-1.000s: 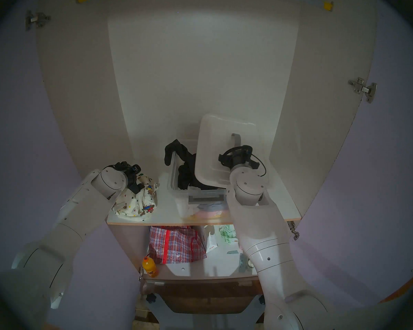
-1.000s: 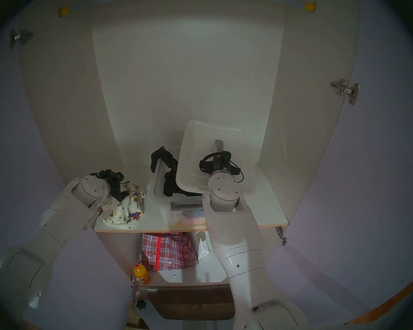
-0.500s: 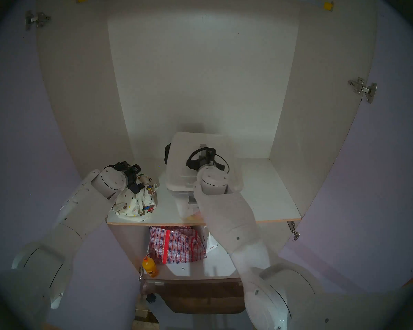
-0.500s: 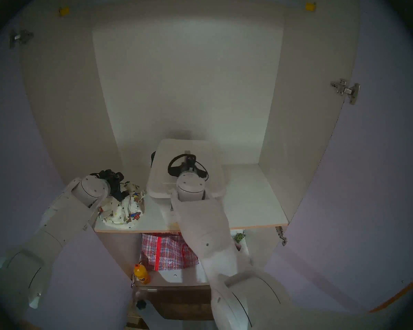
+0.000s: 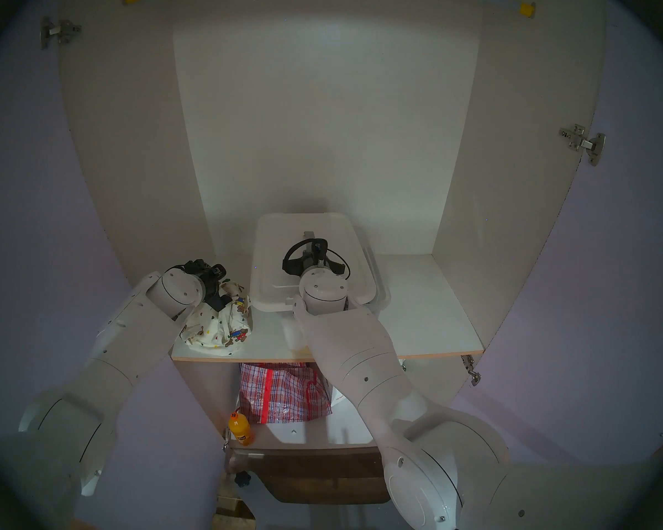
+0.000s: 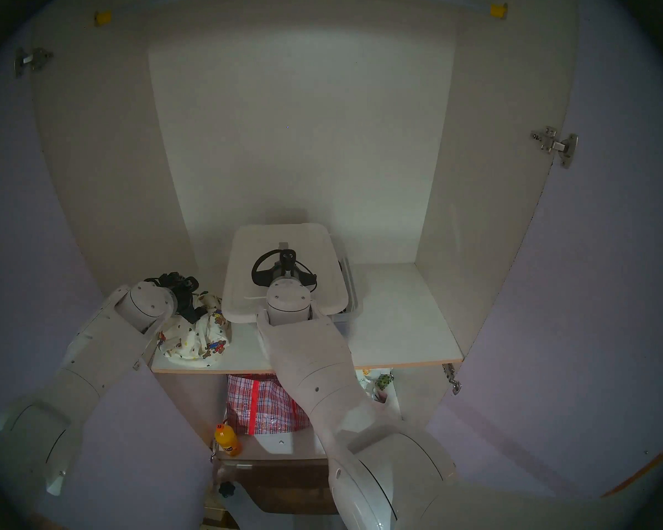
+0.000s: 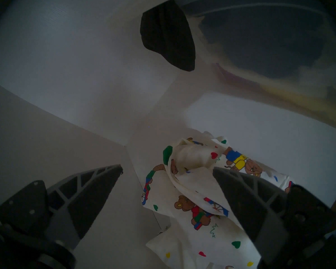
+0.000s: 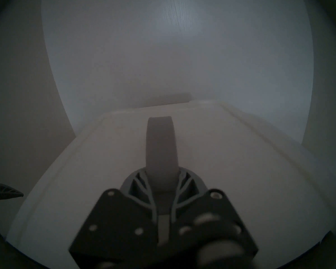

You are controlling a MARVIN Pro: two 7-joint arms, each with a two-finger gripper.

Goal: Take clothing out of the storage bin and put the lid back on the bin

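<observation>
Lid (image 5: 284, 250): flat white, grey handle (image 8: 161, 146)

The left gripper (image 7: 167, 170) stands with its two dark ribbed fingers (image 7: 89, 196) spread wide, nothing between them. The cream-white soft fabric garment printed with brown teddy bears and coloured hearts (image 7: 198, 202) lies crumpled on the white shelf (image 7: 260, 130), near its front left corner, partly under the right-hand finger. Beyond, a plain black cloth (image 7: 169, 35) hangs over the clear plastic storage bin (image 7: 270, 49).

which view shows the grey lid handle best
Right wrist: the grey handle fills the centre, clamped by the right end effector. Both head views show only its far tip behind the wrist. Left wrist misses it.
</observation>
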